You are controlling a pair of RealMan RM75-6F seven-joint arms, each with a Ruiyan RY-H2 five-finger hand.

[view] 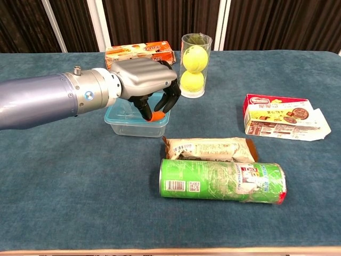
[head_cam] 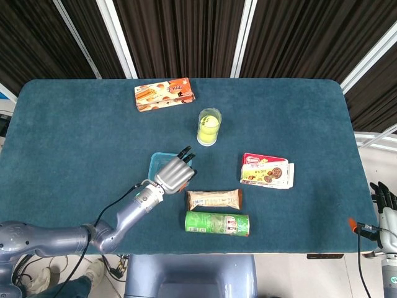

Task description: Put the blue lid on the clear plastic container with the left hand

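Note:
The clear plastic container (view: pixel 133 129) stands at the table's middle with the blue lid (view: pixel 113 113) lying on top of it. In the head view only the lid's left strip (head_cam: pixel 155 164) shows beside the hand. My left hand (view: pixel 144 80) hovers over the container's right half, palm down, fingers bent downward and apart, holding nothing. Its black fingertips (view: pixel 158 114) and orange thumb tip reach down by the lid's front right part; contact cannot be told. The head view shows the same left hand (head_cam: pixel 173 172) covering most of the container. My right hand (head_cam: pixel 384 200) hangs off the table's right edge, fingers up and apart.
A clear tube of tennis balls (view: pixel 194 65) stands just behind and right of the container. An orange box (view: pixel 139 52) lies at the back. A brown snack packet (view: pixel 210 150) and a green can (view: pixel 221 180) lie in front. A cookie box (view: pixel 282 117) sits right.

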